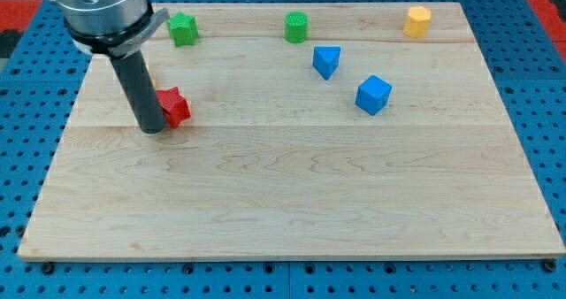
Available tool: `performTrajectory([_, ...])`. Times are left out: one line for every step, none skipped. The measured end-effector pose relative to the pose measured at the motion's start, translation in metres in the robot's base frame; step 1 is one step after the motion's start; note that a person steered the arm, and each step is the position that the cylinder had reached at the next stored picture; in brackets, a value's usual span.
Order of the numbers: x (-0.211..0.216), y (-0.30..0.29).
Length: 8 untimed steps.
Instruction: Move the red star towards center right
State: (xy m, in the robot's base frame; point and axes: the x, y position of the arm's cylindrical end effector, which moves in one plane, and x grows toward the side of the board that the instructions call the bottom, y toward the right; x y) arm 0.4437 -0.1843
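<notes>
This looks like a robotics lab bench: a pale wooden board surface (292, 193) lies on a blue perforated metal mounting plate (26, 157) with a regular grid of holes, and a grey cylindrical robot arm housing (102, 11) hangs above.

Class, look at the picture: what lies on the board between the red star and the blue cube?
Nothing: the camera view shows only bare wooden board between the red star and the blue cube.

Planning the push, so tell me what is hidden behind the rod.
My tip sits at the red star's left side, and the rod covers that edge. A sliver of something orange peeks out beside the rod; its shape is hidden.
</notes>
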Motion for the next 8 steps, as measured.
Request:
performTrajectory([-0.014,-0.014])
performTrajectory([-0.033,0.007])
performTrajectory([-0.041,0.069])
performTrajectory([-0.014,0.179])
performTrajectory([0.026,0.221])
performTrajectory([0.046,0.242])
performTrajectory([0.041,0.326])
performTrajectory([0.022,0.329])
